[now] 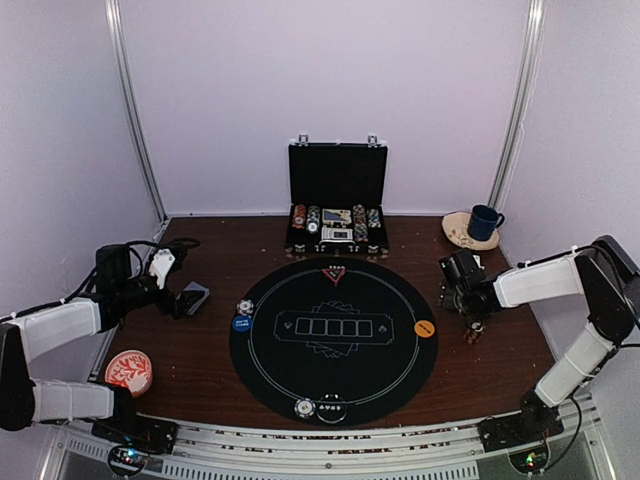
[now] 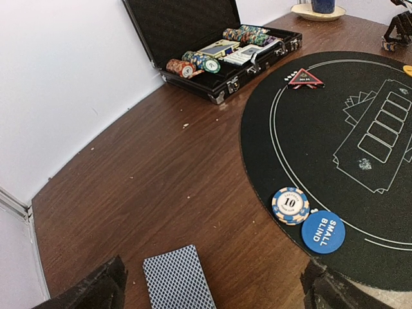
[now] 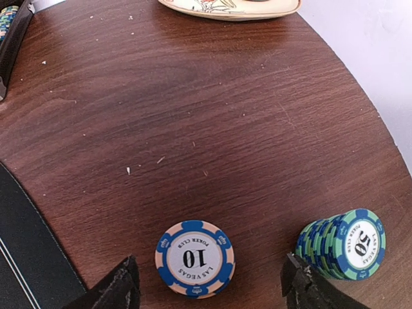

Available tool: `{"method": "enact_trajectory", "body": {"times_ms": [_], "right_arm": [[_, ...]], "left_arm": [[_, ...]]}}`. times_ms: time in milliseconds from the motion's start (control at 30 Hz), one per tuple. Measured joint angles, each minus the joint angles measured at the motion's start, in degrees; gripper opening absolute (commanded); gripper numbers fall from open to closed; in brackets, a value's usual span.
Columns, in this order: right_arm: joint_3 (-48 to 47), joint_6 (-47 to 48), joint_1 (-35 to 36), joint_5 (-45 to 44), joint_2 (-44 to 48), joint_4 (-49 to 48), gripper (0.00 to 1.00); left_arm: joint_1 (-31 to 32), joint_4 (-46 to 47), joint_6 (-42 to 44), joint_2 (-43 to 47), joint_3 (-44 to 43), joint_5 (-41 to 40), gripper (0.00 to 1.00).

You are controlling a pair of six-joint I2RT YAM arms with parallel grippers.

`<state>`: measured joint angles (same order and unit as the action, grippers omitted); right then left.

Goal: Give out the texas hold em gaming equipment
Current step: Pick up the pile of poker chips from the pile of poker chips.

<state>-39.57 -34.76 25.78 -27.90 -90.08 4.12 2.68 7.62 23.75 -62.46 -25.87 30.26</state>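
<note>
A grey-blue-backed card deck (image 2: 178,278) (image 1: 196,296) lies on the wood left of the black round mat (image 1: 333,350). My left gripper (image 2: 212,293) (image 1: 178,300) hangs open well above it. On the mat's left rim sit a "10" chip (image 2: 290,205) and a blue "small blind" disc (image 2: 323,232). The mat also holds a red triangle marker (image 1: 335,273), an orange disc (image 1: 424,328), and a chip (image 1: 305,407) beside a dark disc (image 1: 331,408). Right of the mat, my right gripper (image 3: 209,286) (image 1: 470,320) stands open around a flat "10" chip (image 3: 195,259), its fingers not touching it. A teal "50" chip stack (image 3: 341,243) stands upright beside the right finger.
The open black briefcase (image 1: 337,200) with chip rows stands at the back centre. A blue mug (image 1: 484,222) on a saucer (image 3: 232,6) is at the back right. A red-and-white round dish (image 1: 129,371) lies near the front left.
</note>
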Motion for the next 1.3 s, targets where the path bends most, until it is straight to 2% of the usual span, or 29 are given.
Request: {"method": "enact_trajectory", "body": {"times_ms": [1300], "right_arm": [[-0.24,0.15,-0.83,1.05,-2.91,-2.32,0.61]], "left_arm": [[0.0,0.02,0.0,-0.13,0.0,0.02,0.98]]}}
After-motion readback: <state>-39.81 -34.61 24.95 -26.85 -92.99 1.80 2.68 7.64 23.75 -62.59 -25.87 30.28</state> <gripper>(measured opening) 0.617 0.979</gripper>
